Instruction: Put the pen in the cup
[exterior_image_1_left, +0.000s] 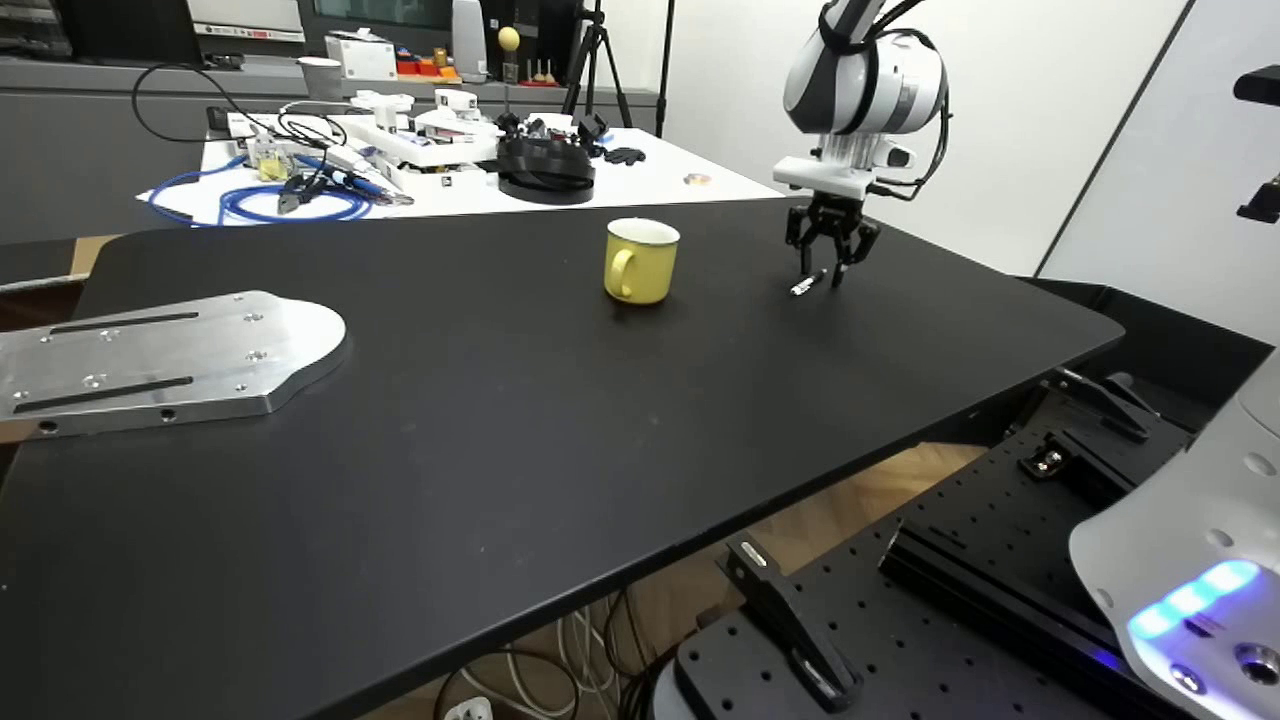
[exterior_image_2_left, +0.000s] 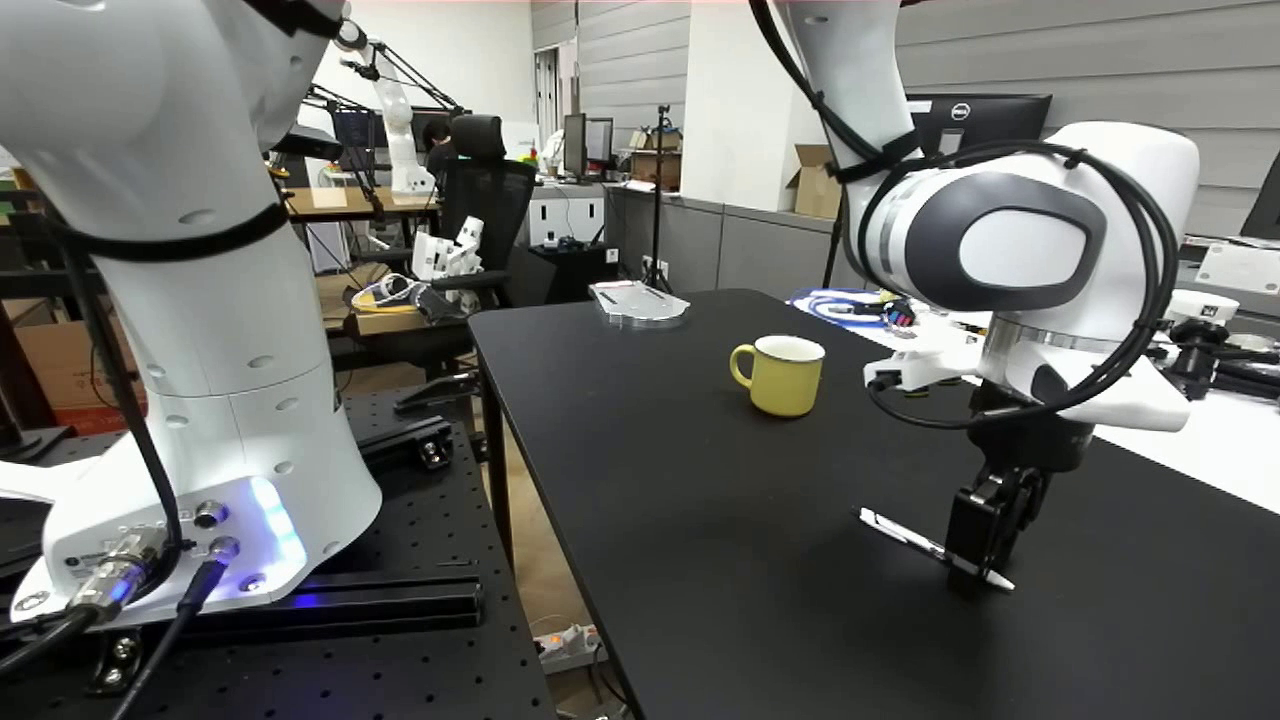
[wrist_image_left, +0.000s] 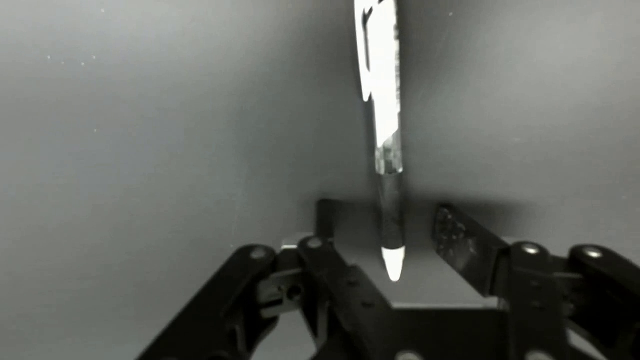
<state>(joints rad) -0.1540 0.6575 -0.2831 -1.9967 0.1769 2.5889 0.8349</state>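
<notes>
Black two-finger gripper (wrist_image_left: 385, 220): spread, unladen. Slim white plastic-looking pen with dark grip (wrist_image_left: 388, 131): on black tabletop (exterior_image_2_left: 720, 540), between fingers (wrist_image_left: 454, 237), touching neither; long axis square to closing line. Squat yellow cylindrical cup (exterior_image_1_left: 648, 265): well apart from gripper.

The pen (wrist_image_left: 388, 134) lies flat, the yellow cup (exterior_image_1_left: 643, 264) upright.

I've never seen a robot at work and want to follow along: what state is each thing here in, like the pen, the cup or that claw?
Pen: lying flat on the table, not gripped.
Claw: open, straddling the pen's dark part.
Yellow cup: upright, pen not in it; its inside bottom is hidden.
Metal plate: lying flat.
Light strip: lit blue.
</notes>
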